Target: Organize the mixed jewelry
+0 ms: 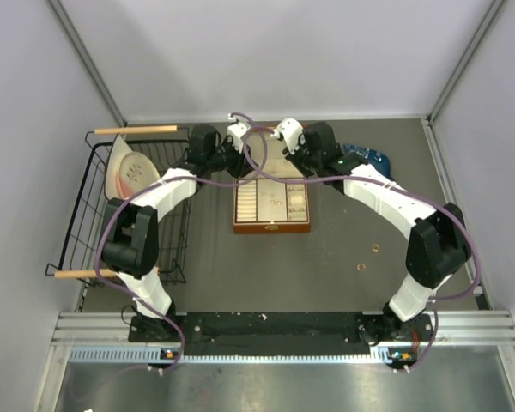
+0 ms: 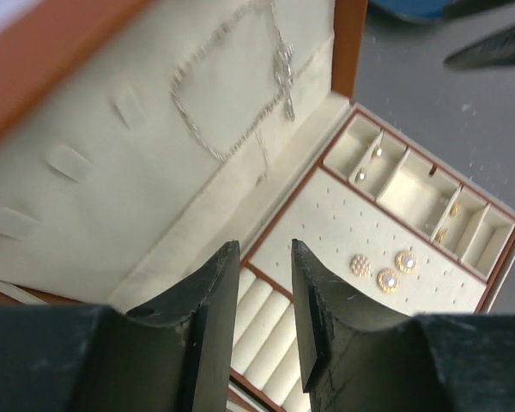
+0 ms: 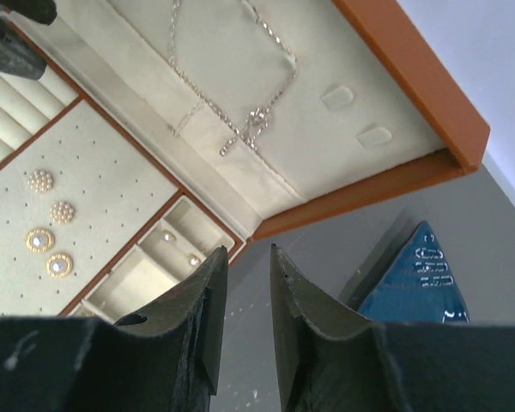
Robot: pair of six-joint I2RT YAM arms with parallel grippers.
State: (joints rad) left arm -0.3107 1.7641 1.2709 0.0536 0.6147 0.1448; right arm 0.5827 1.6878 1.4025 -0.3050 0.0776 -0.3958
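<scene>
1. Looks done: thin silvery chain necklace [image 2: 285, 81] hangs on the open brown wooden box's [image 1: 272, 227] lid lining, upper centre.
2. Remaining, I judge: two tiny gold rings [image 1: 375, 249] lying on the surface [image 1: 326, 283], right of centre.
3. My left claw [image 2: 264, 249] and right claw [image 3: 246, 253] are narrowly parted and empty.

Top external: looks down on the table [image 1: 326, 275] from high above and behind its near edge, far off, all of it in view
Left wrist: close over the far left corner of the box [image 1: 272, 206], facing its raised lid [image 2: 86, 120] past the left gripper [image 2: 264, 249]
Right wrist: close over the far right corner, facing that lid past the right gripper [image 3: 246, 253]
Shared: both wrist views hold the lid's necklace [image 2: 285, 81] and the earrings [image 2: 386, 273]; all three, the box
</scene>
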